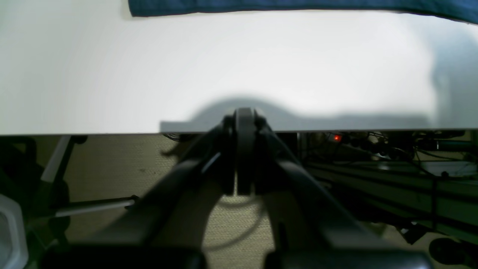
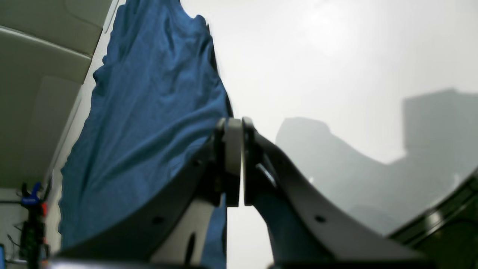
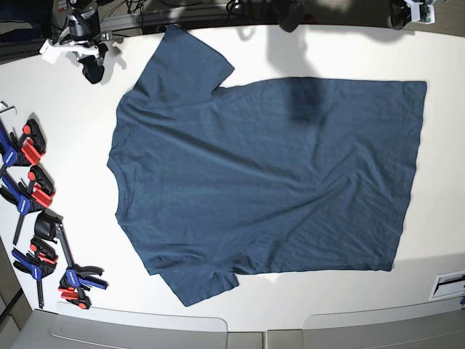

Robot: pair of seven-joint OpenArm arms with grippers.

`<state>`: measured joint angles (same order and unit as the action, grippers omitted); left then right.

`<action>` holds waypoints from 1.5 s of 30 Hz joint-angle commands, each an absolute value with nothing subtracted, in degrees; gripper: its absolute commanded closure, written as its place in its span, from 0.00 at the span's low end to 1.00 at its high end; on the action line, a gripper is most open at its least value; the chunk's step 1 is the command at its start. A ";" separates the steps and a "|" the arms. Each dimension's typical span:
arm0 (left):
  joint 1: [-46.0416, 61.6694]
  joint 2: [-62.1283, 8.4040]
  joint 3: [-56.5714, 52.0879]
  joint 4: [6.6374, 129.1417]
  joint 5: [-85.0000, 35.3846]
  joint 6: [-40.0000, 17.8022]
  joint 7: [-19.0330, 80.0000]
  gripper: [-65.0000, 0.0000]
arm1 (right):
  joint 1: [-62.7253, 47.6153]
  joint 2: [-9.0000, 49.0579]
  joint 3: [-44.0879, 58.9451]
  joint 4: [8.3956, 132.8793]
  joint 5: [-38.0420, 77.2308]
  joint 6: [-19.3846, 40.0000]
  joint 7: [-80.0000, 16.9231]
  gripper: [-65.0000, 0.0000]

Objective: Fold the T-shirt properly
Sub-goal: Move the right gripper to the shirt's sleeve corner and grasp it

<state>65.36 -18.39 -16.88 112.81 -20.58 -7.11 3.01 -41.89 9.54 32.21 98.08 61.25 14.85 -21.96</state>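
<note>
Filling the bottom of each wrist view, the two claws are sitting clenched with nothing between their tips. The right claw (image 2: 234, 160) is hanging over bare counter (image 2: 336, 56) with the shirt (image 2: 149, 112) just beside it, and the left claw (image 1: 244, 149) is hovering at the counter's rim, the shirt's border lying well ahead of it. Neither is touching cloth, so folding looks not yet begun.

Along the counter's left edge in the base view, a row of clamps (image 3: 36, 196) is lying clear of the shirt. The shirt (image 3: 269, 182) is lying spread flat across the middle, collar toward the left edge and hem toward the right edge, one sleeve reaching the far edge and the other nearing the near edge. Laid open like this, its sleeves and hem corners are all free for pinching.

Bare counter is running as a strip along the near and right edges, giving room for a claw coming in low. The far sleeve is nearly touching the far edge, so a grasp there looks tighter. At the near right corner a small label (image 3: 449, 285) is lying apart from the hem.
</note>
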 commanded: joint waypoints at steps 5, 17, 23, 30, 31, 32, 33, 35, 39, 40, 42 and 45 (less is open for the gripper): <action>66.32 -18.59 -17.21 113.56 -20.51 -7.07 1.78 1.00 | -41.12 10.15 32.62 98.87 61.23 15.68 -22.06 0.67; 66.04 -18.57 -17.21 113.56 -20.51 -7.07 1.80 1.00 | -36.71 9.04 32.60 98.87 55.44 14.94 -23.81 0.43; 64.60 -18.59 -17.21 113.56 -20.51 -7.07 4.58 1.00 | -32.16 9.06 32.47 98.85 52.42 14.00 -28.36 0.43; 64.42 -18.59 -17.21 113.56 -20.53 -7.05 5.10 1.00 | -31.81 9.06 28.21 96.14 50.94 14.02 -28.16 0.43; 64.42 -18.59 -17.21 113.56 -20.53 -7.07 5.10 1.00 | -31.31 9.04 27.27 94.89 50.94 14.02 -28.16 0.43; 64.42 -18.59 -17.21 113.56 -20.53 -7.07 5.10 1.00 | -30.96 9.06 26.33 93.54 50.94 14.02 -28.05 0.43; 64.45 -18.59 -17.21 113.56 -20.51 -7.07 5.15 1.00 | -30.30 9.06 25.43 92.14 50.92 14.04 -28.08 0.43; 64.45 -18.59 -17.21 113.56 -20.51 -7.07 5.13 1.00 | -29.15 9.04 23.83 89.45 50.92 14.04 -28.08 0.43; 64.45 -18.57 -17.21 113.56 -20.51 -7.05 5.15 1.00 | -27.44 9.06 21.50 85.86 50.94 14.11 -28.10 0.43; 64.45 -18.59 -17.21 113.56 -20.51 -7.05 5.15 1.00 | -27.44 9.04 21.10 85.73 50.94 14.15 -28.05 0.43; 64.45 -18.59 -17.21 113.56 -20.49 -7.05 5.13 1.00 | -27.46 9.04 20.58 85.73 50.94 14.17 -27.88 0.43; 64.40 -18.59 -17.21 113.56 -20.47 -7.05 5.13 1.00 | -27.46 9.04 20.60 85.76 50.87 14.15 -27.88 0.56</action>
<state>63.48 -18.26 -16.88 112.81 -20.58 -7.14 6.26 -26.92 8.88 20.67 85.84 52.05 15.14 -25.74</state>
